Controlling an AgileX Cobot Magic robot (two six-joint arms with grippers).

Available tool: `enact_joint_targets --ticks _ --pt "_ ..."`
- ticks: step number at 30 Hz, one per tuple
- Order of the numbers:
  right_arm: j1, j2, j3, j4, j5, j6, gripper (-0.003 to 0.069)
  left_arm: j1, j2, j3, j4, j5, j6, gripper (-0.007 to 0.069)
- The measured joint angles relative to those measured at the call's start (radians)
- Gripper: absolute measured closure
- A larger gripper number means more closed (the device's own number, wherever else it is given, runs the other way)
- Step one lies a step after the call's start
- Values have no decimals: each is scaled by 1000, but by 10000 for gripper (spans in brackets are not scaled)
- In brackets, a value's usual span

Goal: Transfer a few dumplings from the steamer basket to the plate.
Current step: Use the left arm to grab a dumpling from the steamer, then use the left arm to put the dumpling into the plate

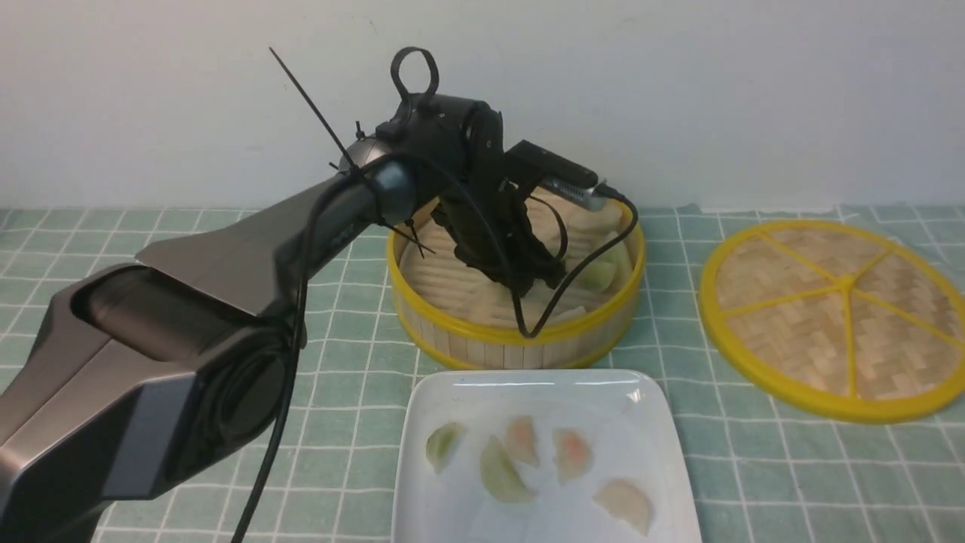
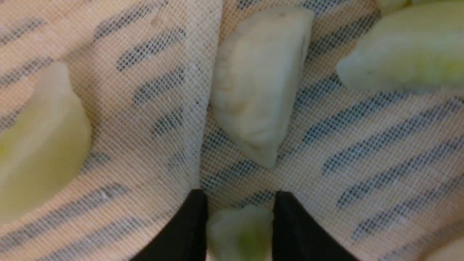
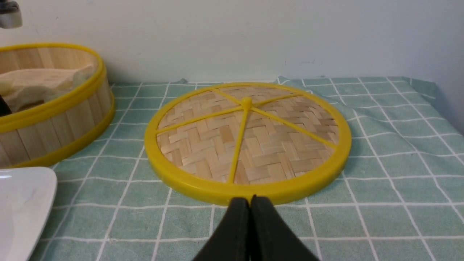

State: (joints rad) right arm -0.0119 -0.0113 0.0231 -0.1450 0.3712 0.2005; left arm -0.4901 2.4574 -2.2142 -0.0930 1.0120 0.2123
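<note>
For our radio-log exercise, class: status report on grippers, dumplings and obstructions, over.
Left gripper closed on a dumpling in the steamer basket. Right gripper shut. Five dumplings on plate. No obstruction seen between basket and plate.

left arm [image 1: 181,332]: glossy black | looped black cable | joint apparently bluish-grey

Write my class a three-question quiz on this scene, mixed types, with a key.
1. True or false: the woven lid covers the steamer basket.
2. How many dumplings lie on the plate as seen in the front view?
3. Fill in the blank: the dumpling at the left gripper lies between its two ____.

Key: 1. False; 2. Five; 3. Fingertips
</note>
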Motion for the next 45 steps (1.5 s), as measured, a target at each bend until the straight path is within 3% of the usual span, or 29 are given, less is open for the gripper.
enact_joint_targets --ticks 10,17,20,26,31,35,45 --pt "0 0 0 -1 0 0 673 -13 -175 0 75 193 -16 428" --pt "0 0 0 -1 0 0 673 -13 -294 10 73 221 -24 428" --pt "0 0 0 0 0 0 673 -13 -377 78 52 222 -34 428" --pt "0 0 0 0 0 0 673 -15 -582 422 -47 222 -42 428" --pt "0 0 0 -1 0 0 673 -44 -617 687 -152 217 -27 428" --pt "0 0 0 -1 0 0 673 -95 -617 837 -166 182 -20 428" --pt "0 0 0 -1 0 0 673 -198 -573 908 -173 -36 -13 426"
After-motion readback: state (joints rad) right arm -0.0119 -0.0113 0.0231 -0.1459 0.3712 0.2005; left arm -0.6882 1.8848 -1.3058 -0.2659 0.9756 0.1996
